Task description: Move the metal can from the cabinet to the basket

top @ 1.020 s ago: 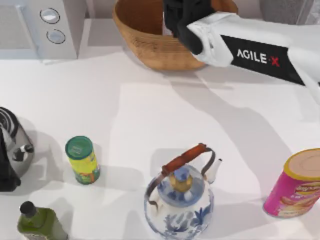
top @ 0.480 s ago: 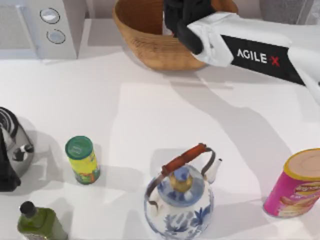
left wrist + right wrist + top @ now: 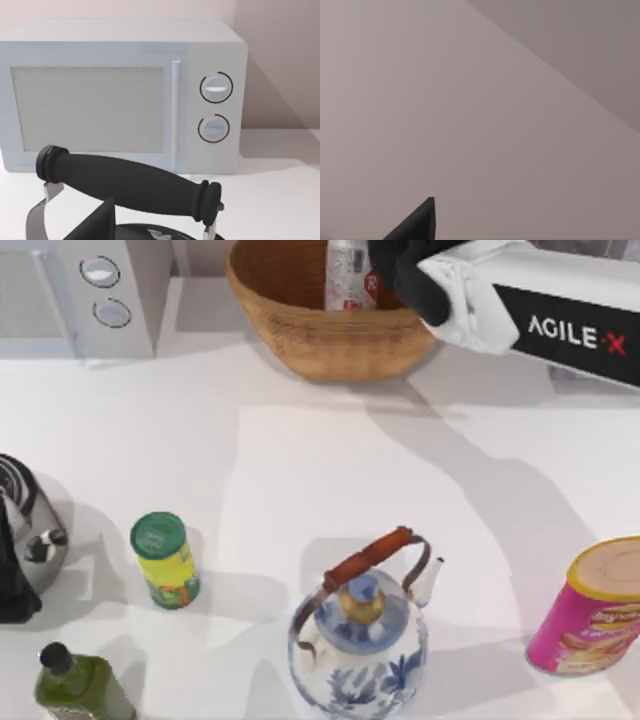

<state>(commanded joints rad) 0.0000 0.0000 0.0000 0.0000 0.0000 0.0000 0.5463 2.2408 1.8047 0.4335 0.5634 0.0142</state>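
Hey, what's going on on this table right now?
The right arm's gripper reaches over the wide tan wicker basket at the table's far edge. The slim silver metal can with a white-and-red label stands inside the basket, beside the gripper. Whether the fingers are gripping it can't be seen.

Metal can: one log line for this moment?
metal can: in basket | right gripper: beside can, over basket

The metal can [image 3: 350,275], a slim silver cylinder with a white-and-red label, stands upright inside the basket [image 3: 300,335]. The basket is a wide round bowl of tan wicker with ribbed woven walls, sitting at the worktop's far edge, about midway between its left and right sides.
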